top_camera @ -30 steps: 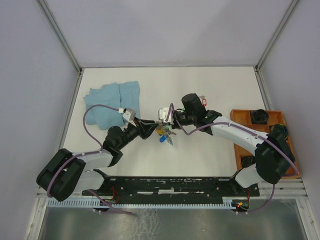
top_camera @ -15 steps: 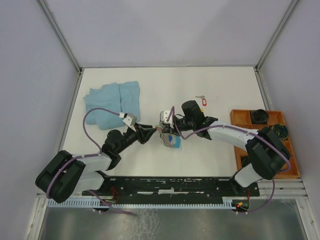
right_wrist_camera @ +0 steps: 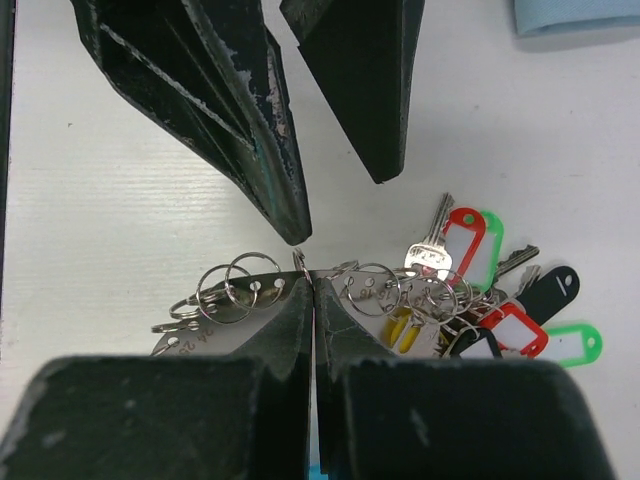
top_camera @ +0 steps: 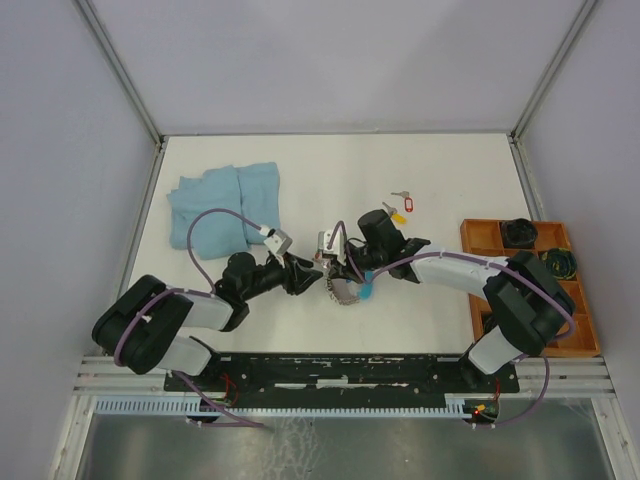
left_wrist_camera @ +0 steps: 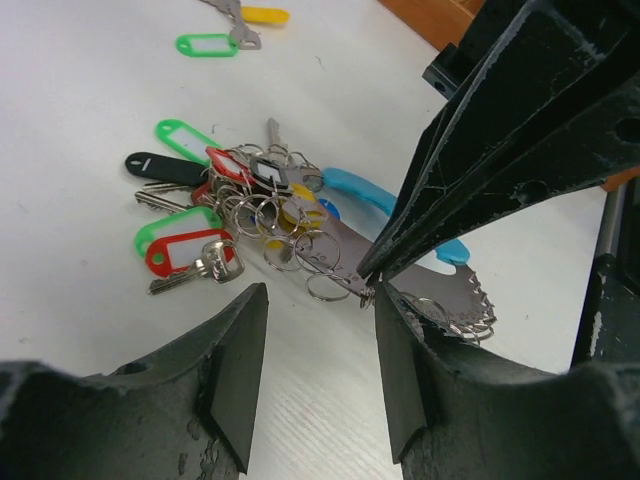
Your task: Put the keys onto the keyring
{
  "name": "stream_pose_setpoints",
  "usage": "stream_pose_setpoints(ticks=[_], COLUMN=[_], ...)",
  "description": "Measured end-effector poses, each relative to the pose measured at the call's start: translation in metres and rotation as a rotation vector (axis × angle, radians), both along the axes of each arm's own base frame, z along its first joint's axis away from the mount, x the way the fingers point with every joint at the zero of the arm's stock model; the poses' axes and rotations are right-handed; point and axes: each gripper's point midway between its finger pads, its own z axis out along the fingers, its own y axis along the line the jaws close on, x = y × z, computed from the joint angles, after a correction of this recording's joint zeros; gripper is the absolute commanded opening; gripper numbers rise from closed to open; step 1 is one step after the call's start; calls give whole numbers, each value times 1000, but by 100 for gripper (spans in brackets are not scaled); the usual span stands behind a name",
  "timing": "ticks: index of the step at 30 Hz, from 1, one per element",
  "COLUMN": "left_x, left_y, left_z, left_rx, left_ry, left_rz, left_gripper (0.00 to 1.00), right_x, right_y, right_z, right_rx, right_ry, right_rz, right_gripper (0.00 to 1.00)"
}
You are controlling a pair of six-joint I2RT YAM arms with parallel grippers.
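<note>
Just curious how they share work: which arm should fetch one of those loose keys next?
Probably the left: the left gripper is open and empty, while the right gripper is shut on the keyring plate. The loose keys lie untouched beyond.

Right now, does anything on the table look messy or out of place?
Yes. The tagged keys hang in a tangled bunch on the keyring's rings, not neatly spread out. A yellow-tagged key and a red-tagged key sit apart from the bunch, toward the orange tray. The blue cloth at the far left is crumpled.
</note>
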Motion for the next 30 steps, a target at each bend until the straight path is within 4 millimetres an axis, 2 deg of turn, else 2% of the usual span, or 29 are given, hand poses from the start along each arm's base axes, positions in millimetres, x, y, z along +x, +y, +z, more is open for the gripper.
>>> stream_pose_setpoints(ticks=[15, 24, 30], left_x=[-17, -10, -10], left_y=[-18, -23, -24], left_z=[-13, -15, -18], left_rx=[64, 90, 102], left_ry=[-54, -94, -96], left_rz=[-139, -152, -164], left_gripper=[52, 35, 34], right_x=[1, -1, -1], right_y=[-9, -8, -7], right_z=[-10, -10, -9], right_rx=[-67, -66, -61], right_ry=[46, 55, 56], right_rz=[-83, -83, -80], right_gripper=[1, 1, 1])
